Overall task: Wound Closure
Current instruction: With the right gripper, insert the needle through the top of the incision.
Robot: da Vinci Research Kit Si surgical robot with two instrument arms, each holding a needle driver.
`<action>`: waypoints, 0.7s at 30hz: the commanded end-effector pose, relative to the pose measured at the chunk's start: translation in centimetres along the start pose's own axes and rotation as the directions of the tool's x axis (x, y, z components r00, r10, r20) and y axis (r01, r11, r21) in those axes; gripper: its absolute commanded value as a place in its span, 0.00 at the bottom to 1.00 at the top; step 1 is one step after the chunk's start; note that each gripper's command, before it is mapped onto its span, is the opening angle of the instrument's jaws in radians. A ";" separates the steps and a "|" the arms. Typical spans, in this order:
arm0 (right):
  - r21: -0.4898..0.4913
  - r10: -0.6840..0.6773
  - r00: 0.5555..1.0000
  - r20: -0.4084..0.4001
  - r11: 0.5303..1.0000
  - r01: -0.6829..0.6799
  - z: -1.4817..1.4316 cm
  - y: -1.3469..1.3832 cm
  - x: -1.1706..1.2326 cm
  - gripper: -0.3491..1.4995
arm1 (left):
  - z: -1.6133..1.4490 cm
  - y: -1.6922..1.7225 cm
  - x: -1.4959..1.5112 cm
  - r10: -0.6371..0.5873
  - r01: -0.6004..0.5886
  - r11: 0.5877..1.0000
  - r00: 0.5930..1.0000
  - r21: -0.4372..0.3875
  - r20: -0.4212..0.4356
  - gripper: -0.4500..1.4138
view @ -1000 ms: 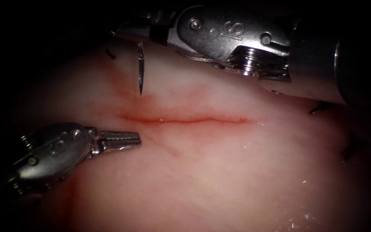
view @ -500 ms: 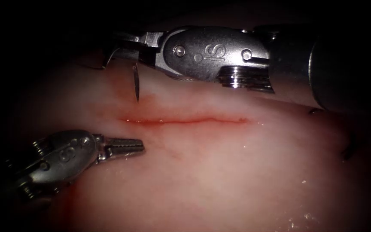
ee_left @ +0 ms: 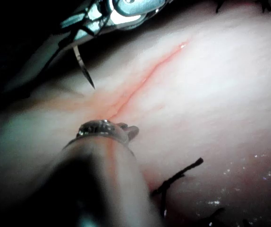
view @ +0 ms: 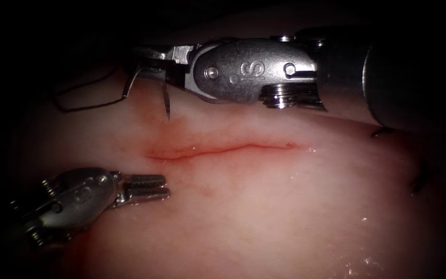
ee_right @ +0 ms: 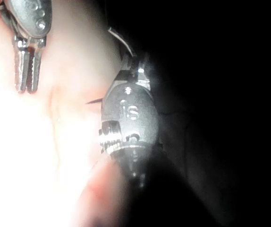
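The cut (view: 223, 149) runs as a thin red line across the pale tissue (view: 264, 206). My right tool (view: 148, 61) reaches in above the cut's left end, jaws shut on the curved needle (view: 166, 101) near mid-curve. The needle's tip points down, just above the tissue beyond that left end, and is not in it. In the left wrist view the needle (ee_left: 83, 68) hangs from the right tool (ee_left: 76, 26). Dark thread (view: 86, 103) loops from the needle's tail out to the left. My left tool (view: 149, 187) lies below the cut's left end, jaws slightly parted and holding nothing. The right wrist view shows those jaws (ee_right: 27, 87) with a narrow gap.
Dark cut ends of thread (view: 383, 132) (view: 419, 178) stick out of the tissue past the cut's right end, and the left wrist view shows more cut ends (ee_left: 178, 177). Red fluid (view: 86, 240) stains the tissue under the left tool's wrist.
The right tool has come down and to the left, lowering the needle tip towards the tissue. A loop of thread has come into view on the left. The left tool has dropped a little and its jaws have parted.
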 end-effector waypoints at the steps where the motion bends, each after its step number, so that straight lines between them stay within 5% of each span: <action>1: -0.002 -0.004 1.000 -0.004 1.000 0.004 0.14 0.05 0.01 0.00 | 0.04 -0.06 0.09 0.001 -0.001 1.000 1.000 0.000 -0.004 0.18; 21: -0.019 -0.067 0.998 -0.010 0.998 0.066 0.15 -0.07 -0.14 0.00 | 0.00 -0.03 0.13 -0.005 0.005 1.000 1.000 -0.001 -0.001 0.18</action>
